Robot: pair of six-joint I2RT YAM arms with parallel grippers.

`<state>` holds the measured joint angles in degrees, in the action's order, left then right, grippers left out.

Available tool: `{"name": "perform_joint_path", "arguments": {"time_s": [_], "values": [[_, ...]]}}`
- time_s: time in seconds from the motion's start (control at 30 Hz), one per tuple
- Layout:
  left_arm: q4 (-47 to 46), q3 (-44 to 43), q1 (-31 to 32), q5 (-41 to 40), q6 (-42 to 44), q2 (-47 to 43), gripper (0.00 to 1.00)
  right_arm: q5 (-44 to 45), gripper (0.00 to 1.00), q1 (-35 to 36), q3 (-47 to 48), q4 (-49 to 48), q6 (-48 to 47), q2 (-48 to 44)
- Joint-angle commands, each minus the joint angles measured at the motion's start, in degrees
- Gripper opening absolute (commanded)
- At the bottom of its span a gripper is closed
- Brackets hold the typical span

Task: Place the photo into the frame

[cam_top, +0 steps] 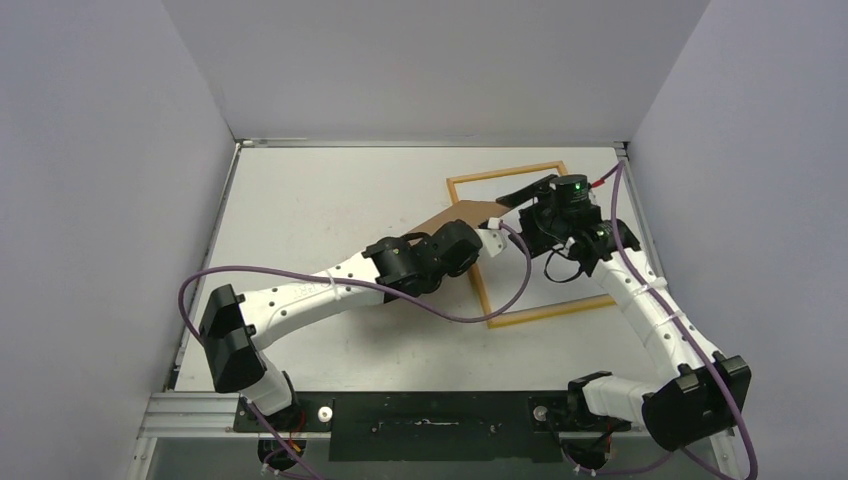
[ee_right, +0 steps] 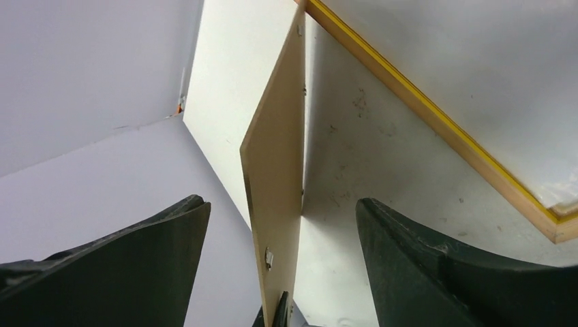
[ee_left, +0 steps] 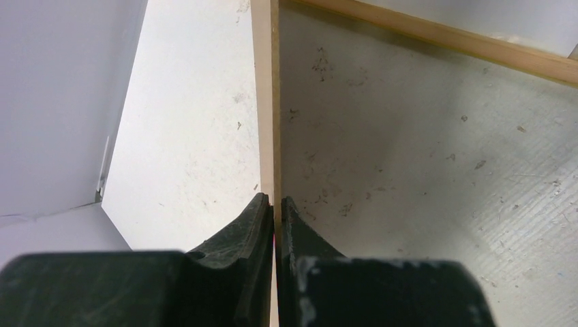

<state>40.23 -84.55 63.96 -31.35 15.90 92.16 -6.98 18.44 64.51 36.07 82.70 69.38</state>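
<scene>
Board removal, likely: we are pinching the backing board [ee_right: 276,204] with the left gripper [ee_left: 274,204], right gripper [ee_right: 279,203] spread wide around it, next needing it carried left off the frame [cam_top: 540,314].

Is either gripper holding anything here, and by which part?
The left gripper is shut on the brown board, pinching its thin edge at one end. The right gripper is open astride the board, holding nothing.

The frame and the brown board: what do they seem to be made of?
The frame looks like light wood, matt, with a yellow painted edge. The brown board seems thin fibreboard or stiff card: flat, matt, uniform tan, no grain visible.
</scene>
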Motion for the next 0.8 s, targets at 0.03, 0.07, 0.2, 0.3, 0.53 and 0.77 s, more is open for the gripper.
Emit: {"name": "perform_joint_path", "arguments": {"time_s": [0.03,0.07,0.2,0.3,0.53,0.77], "values": [[2.1,-4.7,-4.2,5.0,-2.3,-1.8,0.0,-3.0,0.81,-3.1,3.7,-10.1,-6.5,-3.6],[2.6,-5.6,-5.4,6.2,-2.5,-2.1,0.0,-3.8,0.81,-3.6,4.2,-12.1,-7.5,-4.0],[4.5,-10.2,-10.9,10.3,-5.5,-2.9,0.0,-0.3,0.79,-4.3,6.9,-12.4,-14.0,-7.2],[4.8,-11.8,-14.7,10.9,-8.5,-4.2,0.0,1.6,0.79,-4.3,7.6,-10.4,-18.2,-8.4],[7.9,-16.9,-23.1,10.1,-15.3,-6.2,0.0,1.2,0.77,-4.2,6.9,-6.6,-26.4,-4.5],[11.3,-22.9,-32.3,14.3,-24.7,-8.8,0.0,1.3,0.63,2.9,11.1,0.7,-40.9,10.5]]}}
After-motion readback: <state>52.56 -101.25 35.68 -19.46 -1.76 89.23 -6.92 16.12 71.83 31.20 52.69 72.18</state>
